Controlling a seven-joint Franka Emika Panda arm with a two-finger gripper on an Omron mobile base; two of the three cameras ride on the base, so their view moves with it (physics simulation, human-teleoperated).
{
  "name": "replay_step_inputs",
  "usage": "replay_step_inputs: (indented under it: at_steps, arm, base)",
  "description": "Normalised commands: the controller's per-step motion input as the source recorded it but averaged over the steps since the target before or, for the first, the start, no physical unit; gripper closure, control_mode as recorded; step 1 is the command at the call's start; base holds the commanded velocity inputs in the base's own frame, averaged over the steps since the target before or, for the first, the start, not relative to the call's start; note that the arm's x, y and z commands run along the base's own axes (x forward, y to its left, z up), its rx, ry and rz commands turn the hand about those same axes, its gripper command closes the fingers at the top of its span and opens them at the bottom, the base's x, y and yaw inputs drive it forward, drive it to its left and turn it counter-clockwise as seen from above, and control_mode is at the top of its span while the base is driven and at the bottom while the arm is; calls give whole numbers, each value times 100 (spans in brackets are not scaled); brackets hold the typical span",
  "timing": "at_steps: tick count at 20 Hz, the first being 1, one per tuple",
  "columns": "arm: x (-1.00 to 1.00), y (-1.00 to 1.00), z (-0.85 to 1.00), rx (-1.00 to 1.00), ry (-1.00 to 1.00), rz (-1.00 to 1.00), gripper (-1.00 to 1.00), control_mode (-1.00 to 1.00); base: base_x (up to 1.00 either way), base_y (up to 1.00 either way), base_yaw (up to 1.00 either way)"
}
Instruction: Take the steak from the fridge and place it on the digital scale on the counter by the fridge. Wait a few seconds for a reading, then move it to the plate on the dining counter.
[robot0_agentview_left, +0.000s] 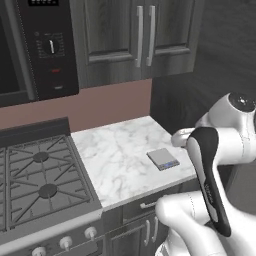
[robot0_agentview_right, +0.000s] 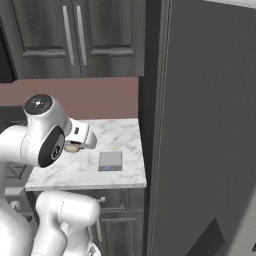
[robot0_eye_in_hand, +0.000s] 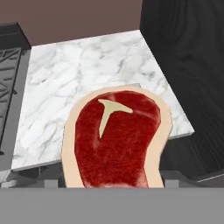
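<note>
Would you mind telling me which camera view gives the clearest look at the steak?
The hand view: the steak sits large and close, red with a tan rim, above the marble counter. The right base view shows just a tan sliver under the arm's wrist. In the left base view the arm blocks it.

no legible text, oven display perhaps blurred

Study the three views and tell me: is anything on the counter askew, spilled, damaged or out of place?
Nothing stands out. The scale lies flat on the counter, near its front edge by the fridge, with nothing on it and no spill or damage. The steak is off the counter, up at the gripper, in one piece.
</note>
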Motion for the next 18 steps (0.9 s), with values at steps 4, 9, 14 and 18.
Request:
replay_step_inputs:
  at_steps: [4,9,14,18]
  arm:
    - [79,-4,-47,0,9,0,100,-100]
    - [63,-1,-73,0,13,0,100,-100]
    - [65,0,-76,0,9,0,100,-100]
    - [74,-1,-41,0,4,0,100,-100]
  base:
    - [0,0,0]
    - [0,0,0]
    - [0,0,0]
    - [0,0,0]
